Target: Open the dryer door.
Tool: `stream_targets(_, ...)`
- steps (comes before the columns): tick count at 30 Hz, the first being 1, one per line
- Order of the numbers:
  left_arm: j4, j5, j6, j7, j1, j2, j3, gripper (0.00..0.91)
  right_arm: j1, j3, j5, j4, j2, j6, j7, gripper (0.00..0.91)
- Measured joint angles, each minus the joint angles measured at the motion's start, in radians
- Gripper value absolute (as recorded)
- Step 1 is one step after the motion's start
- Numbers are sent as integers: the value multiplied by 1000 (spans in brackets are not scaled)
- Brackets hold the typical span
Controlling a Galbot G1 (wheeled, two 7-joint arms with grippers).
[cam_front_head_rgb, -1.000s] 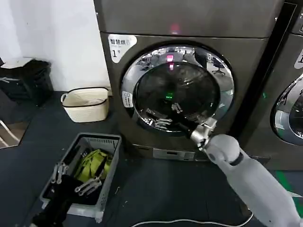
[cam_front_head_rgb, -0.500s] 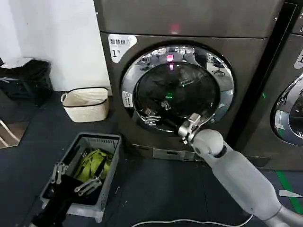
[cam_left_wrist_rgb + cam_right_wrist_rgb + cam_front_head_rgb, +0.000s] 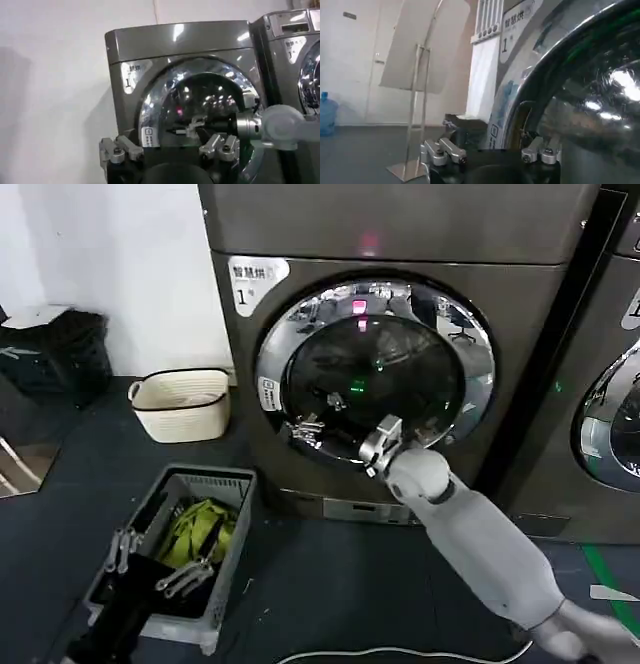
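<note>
two dark grey machines stand side by side against a white wall, on a dark blue-grey floor point(image 3: 330, 584). the dryer point(image 3: 300, 424), on the left of the pair, carries a white sticker point(image 3: 255, 279) marked "1" at the upper left corner of its front, and a small pink light glows on the panel above. the dryer door point(image 3: 470, 334) fills the middle of that front, its chrome ring flush with the panel, so it looks closed. the other machine point(image 3: 610, 384) shows in part at the head view's right edge, with its own chrome-ringed door.

the right gripper point(image 3: 308, 428) is up against the lower left of the dark glass, just inside the chrome ring, its pale grey arm rising from the floor's near right corner. its fingers point(image 3: 442, 150) are spread wide apart and clasp nothing.

the left gripper point(image 3: 150, 559) hangs low over a grey crate point(image 3: 235, 484) near the floor's near left corner, fingers apart and empty; yellow-green cloth point(image 3: 200, 529) lies in the crate. a cream basket point(image 3: 180, 406) sits at the foot of the wall, just left of the dryer. a white cable point(image 3: 400, 652) trails along the floor's near edge.
</note>
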Motion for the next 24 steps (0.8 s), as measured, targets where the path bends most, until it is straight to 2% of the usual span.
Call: stream_targets(24,-10,0,-4,0,14,-5,-10,907,100,-45,-11,-193,125,16,-39,907)
